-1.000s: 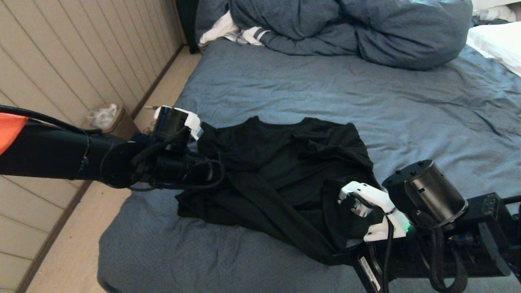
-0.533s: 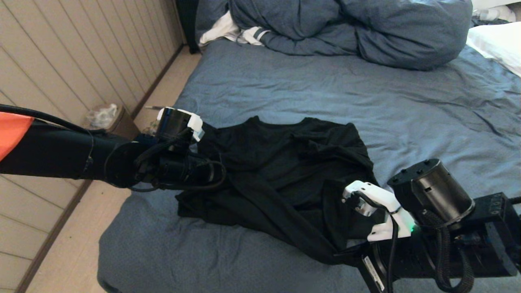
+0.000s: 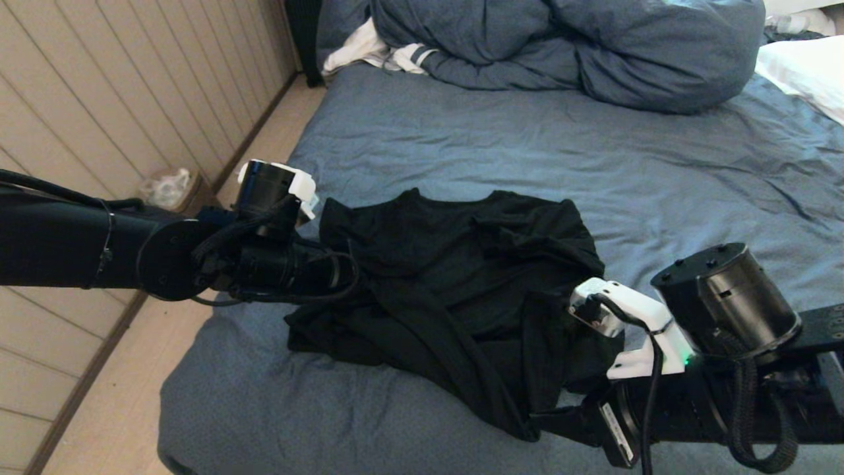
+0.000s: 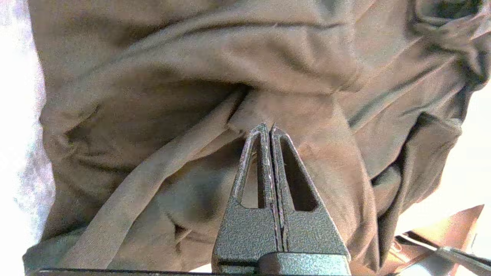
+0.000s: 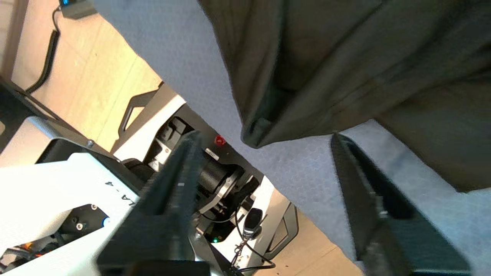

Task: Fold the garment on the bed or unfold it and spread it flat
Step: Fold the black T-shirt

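A: Now, where is the garment [image 3: 455, 297]?
B: Crumpled near the bed's [image 3: 659, 171] front edge. Our right gripper [image 5: 264, 153], jaws spread, faces its nearest corner; our left gripper [image 4: 268, 128] is pressed shut.

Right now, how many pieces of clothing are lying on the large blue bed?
2. The crumpled black long-sleeved top lies near the front edge of the bed. A white cloth with striped cuffs lies at the far side, partly under the blue duvet, which may hide more.
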